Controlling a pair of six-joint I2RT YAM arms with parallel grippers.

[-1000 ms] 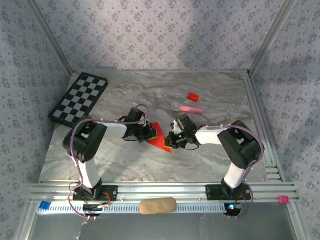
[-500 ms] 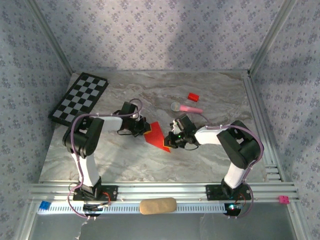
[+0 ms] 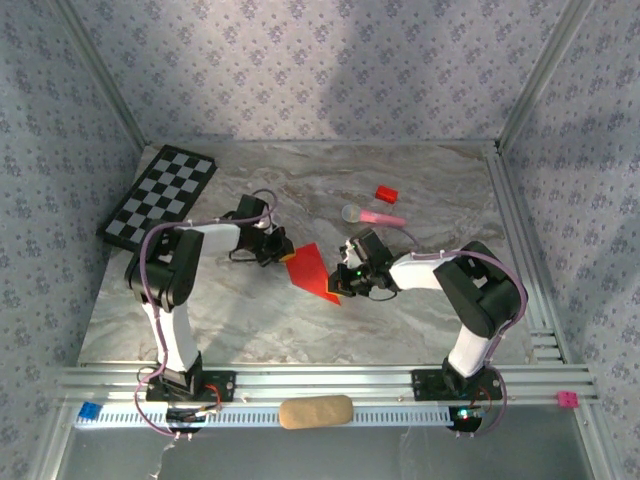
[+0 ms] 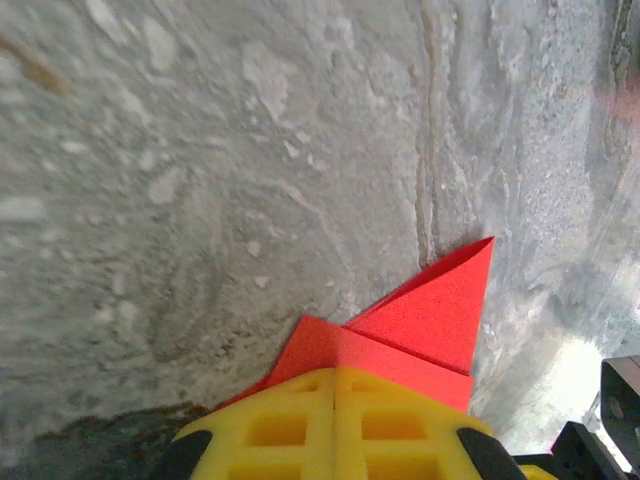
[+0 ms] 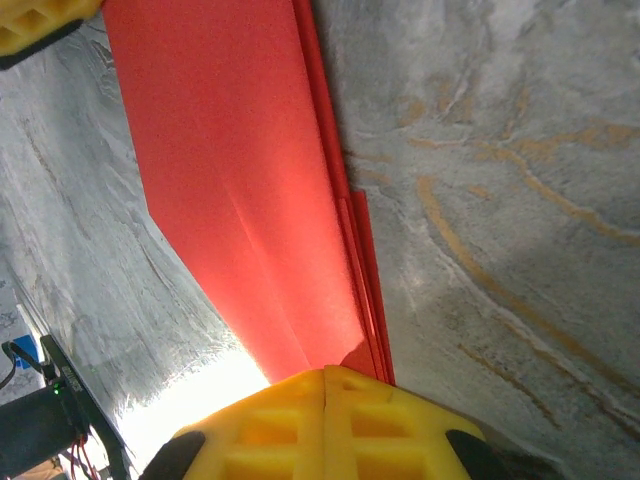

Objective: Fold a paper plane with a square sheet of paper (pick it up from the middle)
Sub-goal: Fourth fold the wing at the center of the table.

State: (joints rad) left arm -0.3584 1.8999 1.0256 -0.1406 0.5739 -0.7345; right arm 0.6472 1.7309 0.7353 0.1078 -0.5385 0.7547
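**Both grippers closed at opposite ends of the folded red paper**

From above, the red paper (image 3: 312, 268) lies as a pointed, folded shape on the marble table (image 3: 250, 320), between the two grippers and near the table's middle. The left gripper (image 3: 284, 256) sits at its left corner and the right gripper (image 3: 341, 280) at its near right tip. Both arms reach inward with elbows bent and forearms low over the surface. A checkerboard (image 3: 160, 197) lies at the far left, and a small red block (image 3: 386, 193) and a pink stick (image 3: 375, 215) lie beyond the paper.

The wrist cameras show the grip itself. In the left wrist view the yellow pads (image 4: 270, 430) are pressed together with no gap. A corner of the paper (image 4: 430, 310) passes beneath them, one flap angling up. I cannot tell whether that corner is pinched or merely pressed down.

In the right wrist view the pads (image 5: 390, 430) are likewise closed. The paper's (image 5: 230, 180) stacked folded edges run straight into their seam, so this end is clamped. The left gripper's pad (image 5: 35, 20) shows at the paper's far end.
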